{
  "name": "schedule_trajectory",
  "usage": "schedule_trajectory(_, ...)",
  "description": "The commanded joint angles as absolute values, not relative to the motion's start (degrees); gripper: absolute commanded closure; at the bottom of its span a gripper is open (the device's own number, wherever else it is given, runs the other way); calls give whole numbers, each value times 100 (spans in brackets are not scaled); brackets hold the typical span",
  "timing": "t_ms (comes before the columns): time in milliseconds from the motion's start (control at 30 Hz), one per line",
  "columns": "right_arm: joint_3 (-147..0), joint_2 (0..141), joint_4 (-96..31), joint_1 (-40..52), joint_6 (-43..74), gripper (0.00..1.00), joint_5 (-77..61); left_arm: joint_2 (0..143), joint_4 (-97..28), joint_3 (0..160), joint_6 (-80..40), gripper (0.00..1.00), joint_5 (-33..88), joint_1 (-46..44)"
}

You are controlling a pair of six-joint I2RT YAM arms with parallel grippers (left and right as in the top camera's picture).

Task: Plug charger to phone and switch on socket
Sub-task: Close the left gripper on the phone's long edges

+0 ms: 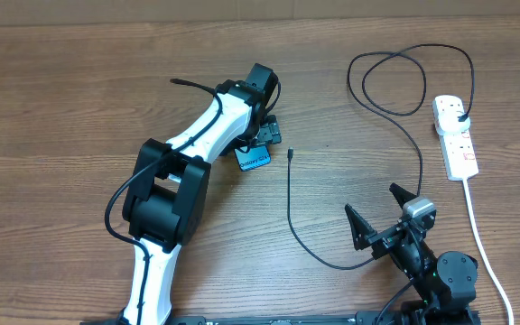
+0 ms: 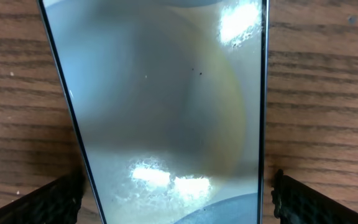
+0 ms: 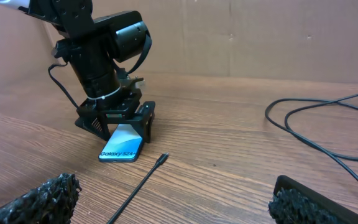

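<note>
Near the centre of the table (image 1: 79, 81), the phone (image 1: 253, 161) is seen lying flat, screen up, under the left gripper (image 1: 260, 143). That gripper's 2 fingers (image 2: 48, 200) are set wide along the phone's long edges; they do not press. The charger (image 1: 289, 203) is laid loose, its connector tip (image 1: 291, 153) just beside the phone at 3 o'clock, not touching. Its plug (image 1: 459, 116) appears seated in the socket (image 1: 459, 149), far off at 3 o'clock. The right gripper (image 1: 369, 198) is held wide and empty at 5 o'clock.

If the squeeze is uneven, the phone could be twisted and its port turned from the tip. The thin tip could be pinched off-axis and jammed at the port. The light socket could be shoved rather than switched.
</note>
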State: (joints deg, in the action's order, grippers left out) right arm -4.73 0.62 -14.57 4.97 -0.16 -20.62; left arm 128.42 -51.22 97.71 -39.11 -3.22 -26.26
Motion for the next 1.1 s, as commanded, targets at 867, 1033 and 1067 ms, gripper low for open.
schedule_trajectory(867,-454,16,-1415,530,-5,0,-2067,13126,-5162,9841,-4036,32,-294,-2655)
schedule_trajectory(1033,-454,16,-1415,530,-5,0,-2067,13124,-5207,9841,-4036,41,-294,-2655)
schedule_trajectory(1067,-454,16,-1415,530,-3,0,-2067,13124,-5210,9841,-4036,42,-294,-2655)
